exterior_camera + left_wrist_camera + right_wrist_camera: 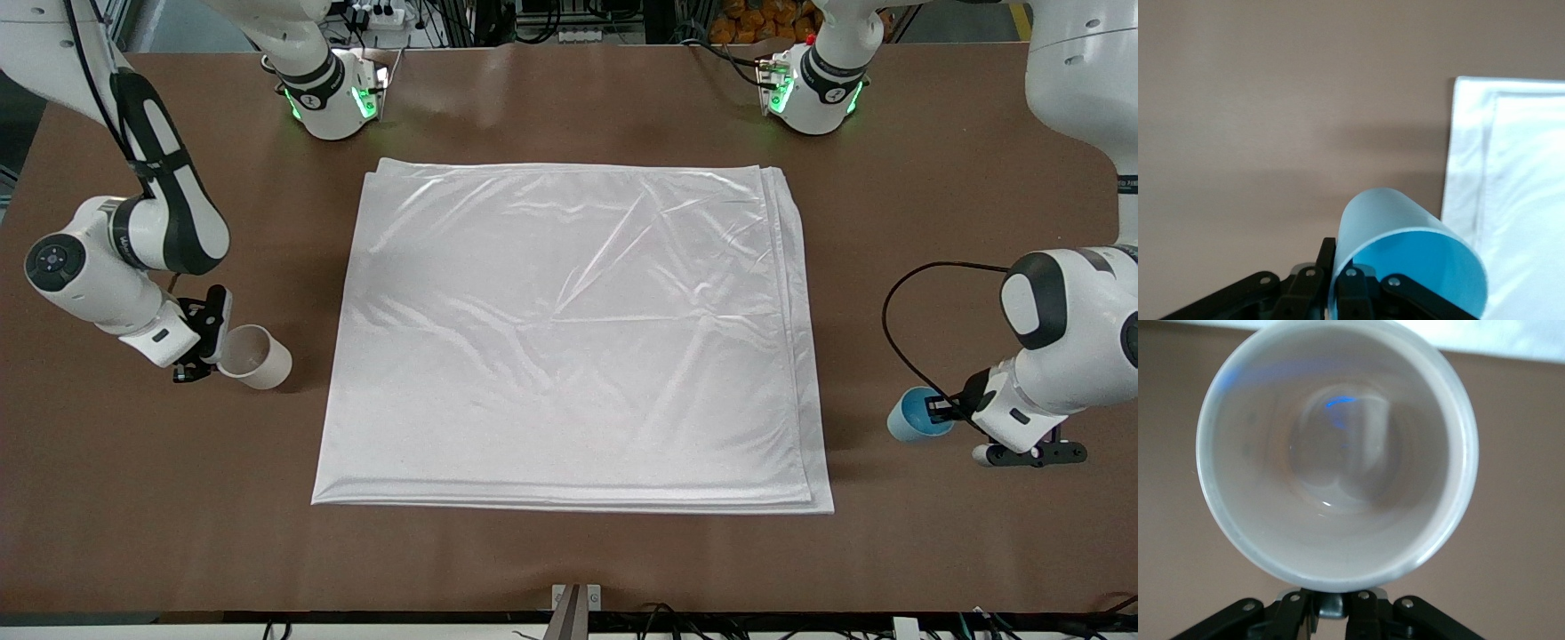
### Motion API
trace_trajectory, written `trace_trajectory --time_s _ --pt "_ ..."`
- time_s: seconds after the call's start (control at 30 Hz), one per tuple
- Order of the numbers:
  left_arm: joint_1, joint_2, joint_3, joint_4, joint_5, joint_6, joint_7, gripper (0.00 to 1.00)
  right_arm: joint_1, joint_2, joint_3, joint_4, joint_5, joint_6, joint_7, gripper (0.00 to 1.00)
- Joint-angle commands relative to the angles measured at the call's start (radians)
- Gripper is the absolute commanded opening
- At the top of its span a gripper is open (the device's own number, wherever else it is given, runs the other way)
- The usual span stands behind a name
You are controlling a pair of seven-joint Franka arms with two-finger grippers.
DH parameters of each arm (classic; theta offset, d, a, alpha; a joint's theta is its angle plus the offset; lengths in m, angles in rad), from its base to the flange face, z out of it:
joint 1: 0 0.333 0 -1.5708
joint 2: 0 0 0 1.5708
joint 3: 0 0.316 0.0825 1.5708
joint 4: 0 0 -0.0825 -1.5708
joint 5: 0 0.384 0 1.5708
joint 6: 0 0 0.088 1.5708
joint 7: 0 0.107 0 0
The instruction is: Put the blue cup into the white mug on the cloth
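At the frame's lower right, the left hand (941, 409) is clamped on the blue cup (916, 415), apparently tipped. At middle left, the right hand (210, 342) pinches the white mug (256, 356) rim. Bare counter (569, 560) separates both from the cloth (573, 333) edges.

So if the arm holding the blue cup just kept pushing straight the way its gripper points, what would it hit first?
Probably the table. The left gripper, shut on the blue cup, points down at the bare table beside the cloth, with nothing showing between. The cup would likely reach it first, though its height is unclear.
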Motion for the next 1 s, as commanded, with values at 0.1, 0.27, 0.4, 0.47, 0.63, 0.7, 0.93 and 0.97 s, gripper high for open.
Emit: trace_trajectory --time_s 0.1,0.27,0.4,0.47,0.63,0.7,0.93,0.97 --pt "-0.008 -0.037 -0.064 -0.019 -0.015 -0.020 -0.110 0.00 0.029 -0.040 0.084 0.139 0.000 -0.234 0.050 0.00" --pt "-0.060 -0.037 -0.084 -0.017 -0.006 -0.023 -0.209 0.00 0.116 -0.037 0.095 0.182 -0.001 -0.304 0.170 0.00" --pt "-0.120 -0.037 -0.084 -0.019 -0.004 -0.028 -0.287 0.00 0.199 -0.035 0.095 0.205 -0.001 -0.305 0.265 0.00" --pt "-0.147 -0.037 -0.084 -0.019 -0.004 -0.026 -0.328 0.00 0.234 -0.032 0.095 0.218 0.000 -0.305 0.305 0.00" --pt "-0.204 -0.035 -0.084 -0.019 -0.004 -0.028 -0.414 0.00 0.325 0.014 0.095 0.274 0.000 -0.305 0.429 0.00" --pt "-0.221 -0.034 -0.084 -0.019 -0.004 -0.028 -0.439 0.00 0.357 0.037 0.095 0.296 0.000 -0.305 0.465 0.00" --pt "-0.266 -0.035 -0.084 -0.019 -0.004 -0.028 -0.512 0.00 0.455 0.144 0.095 0.379 0.000 -0.302 0.561 0.00" --pt "-0.273 -0.035 -0.084 -0.019 -0.004 -0.028 -0.525 0.00 0.468 0.153 0.095 0.385 0.000 -0.302 0.571 0.00"
